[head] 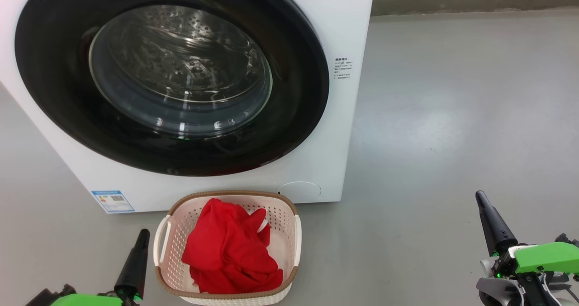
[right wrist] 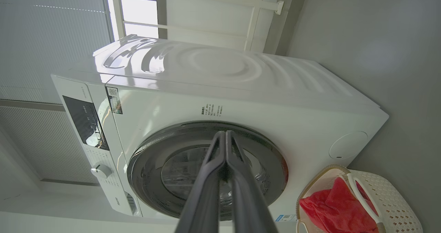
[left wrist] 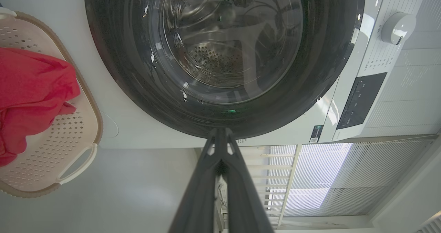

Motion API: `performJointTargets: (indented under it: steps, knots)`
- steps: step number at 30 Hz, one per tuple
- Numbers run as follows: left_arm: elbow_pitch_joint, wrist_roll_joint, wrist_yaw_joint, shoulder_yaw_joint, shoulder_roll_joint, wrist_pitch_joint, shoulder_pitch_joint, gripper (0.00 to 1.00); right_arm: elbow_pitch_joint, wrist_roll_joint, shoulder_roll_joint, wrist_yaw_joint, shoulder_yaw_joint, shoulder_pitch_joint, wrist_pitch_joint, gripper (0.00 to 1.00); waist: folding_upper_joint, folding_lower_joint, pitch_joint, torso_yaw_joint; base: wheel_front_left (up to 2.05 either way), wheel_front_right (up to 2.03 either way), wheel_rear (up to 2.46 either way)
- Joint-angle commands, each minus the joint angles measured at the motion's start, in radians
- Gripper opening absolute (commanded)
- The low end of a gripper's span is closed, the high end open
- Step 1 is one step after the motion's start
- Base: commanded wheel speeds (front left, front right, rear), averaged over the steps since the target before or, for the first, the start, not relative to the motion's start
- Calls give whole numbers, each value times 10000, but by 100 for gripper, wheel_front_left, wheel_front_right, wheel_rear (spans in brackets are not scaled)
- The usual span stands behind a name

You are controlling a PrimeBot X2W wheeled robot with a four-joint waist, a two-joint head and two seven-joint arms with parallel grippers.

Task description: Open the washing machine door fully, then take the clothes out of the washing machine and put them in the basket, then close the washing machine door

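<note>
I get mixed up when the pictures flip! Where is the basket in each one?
Head view: basket at bottom centre, just below the door.
Left wrist view: basket at the left edge, left of the door.
Right wrist view: basket in the bottom right corner, right of the door.
Shared landmark: the door's round black rim.

Glossy black rim on the door [head: 172, 77], clear smooth glass bulging at its centre. Behind the glass, shiny perforated steel of the drum [head: 181, 57]. Smooth, glossy white casing on the washer [head: 348, 30]. Matt cream perforated plastic for the basket [head: 282, 217], with a brown woven-look rim. Soft, matt red cloth in the clothes [head: 226, 251]. Smooth grey floor [head: 452, 116] with a faint sheen.
</note>
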Motion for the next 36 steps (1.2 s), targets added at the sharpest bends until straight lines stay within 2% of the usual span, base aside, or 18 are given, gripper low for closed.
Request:
performJointTargets:
  steps: [1,36]
  knots:
    - [-198,-95,-69,373,78,44,-444,0,-311,5,-46,-7,121,-443,52,0,0,0,0,0,0,0,0]
    - [-200,-97,-69,371,78,42,-443,0,-311,-4,-38,-7,109,-444,61,0,0,0,0,0,0,0,0]
